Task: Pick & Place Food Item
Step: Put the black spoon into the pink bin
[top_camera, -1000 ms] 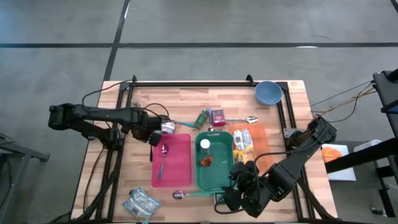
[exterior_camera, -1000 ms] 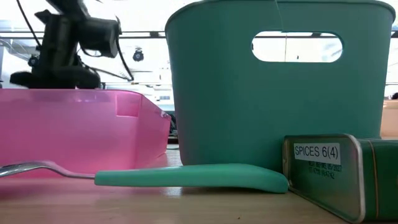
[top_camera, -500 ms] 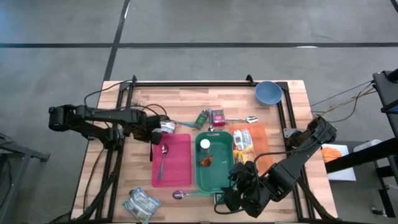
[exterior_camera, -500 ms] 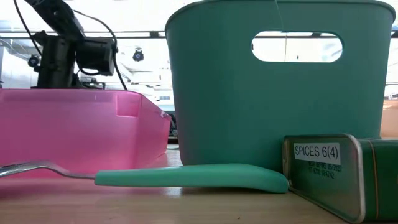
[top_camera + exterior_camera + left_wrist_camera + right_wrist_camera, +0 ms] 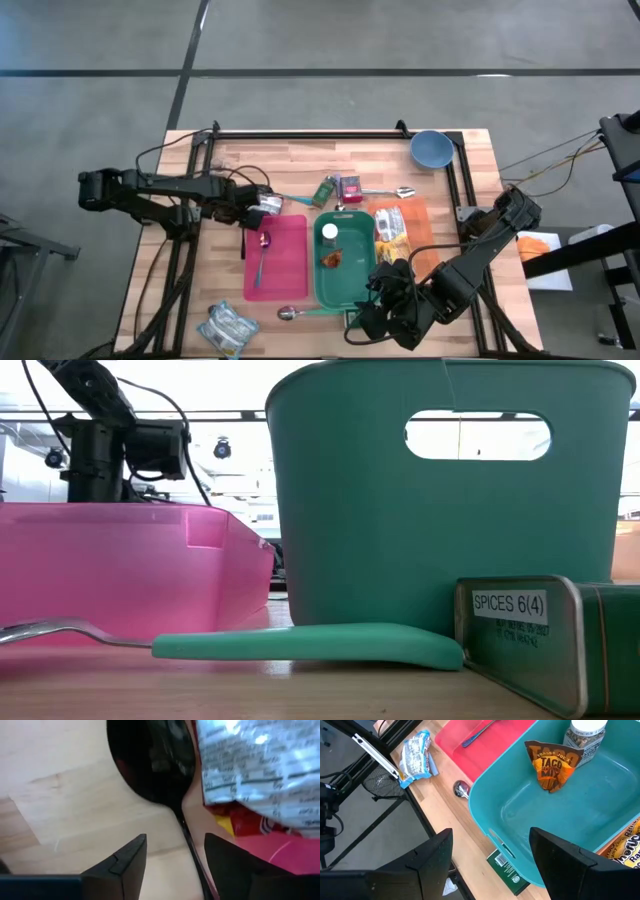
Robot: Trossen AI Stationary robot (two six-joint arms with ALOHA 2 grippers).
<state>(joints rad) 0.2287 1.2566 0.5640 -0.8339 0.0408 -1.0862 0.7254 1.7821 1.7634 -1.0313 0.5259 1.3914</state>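
A silver food packet (image 5: 270,204) (image 5: 260,765) lies at the far left corner of the pink tray (image 5: 285,270), partly over its rim. Next to the packet a black spoon (image 5: 150,760) rests on the wood. My left gripper (image 5: 248,212) (image 5: 172,860) points down over it, open, with one finger on either side of the spoon's handle (image 5: 189,837). I cannot tell whether they touch it. My right gripper (image 5: 385,295) (image 5: 490,850) hangs open above the near end of the teal bin (image 5: 545,820). That bin holds a taco seasoning packet (image 5: 552,762) and a spice jar (image 5: 585,735).
A metal spoon (image 5: 262,255) lies in the pink tray. A teal-handled spoon (image 5: 300,645) and a green spice tin (image 5: 540,640) lie at the near edge, a silver-blue packet (image 5: 225,325) at near left. An orange snack bag (image 5: 392,228), small packs (image 5: 338,188) and a blue bowl (image 5: 430,148) are farther back.
My left gripper has sunk toward the table beside the pink tray's far left corner, as the low view shows. The silver packet and the black spoon have stayed where they were.
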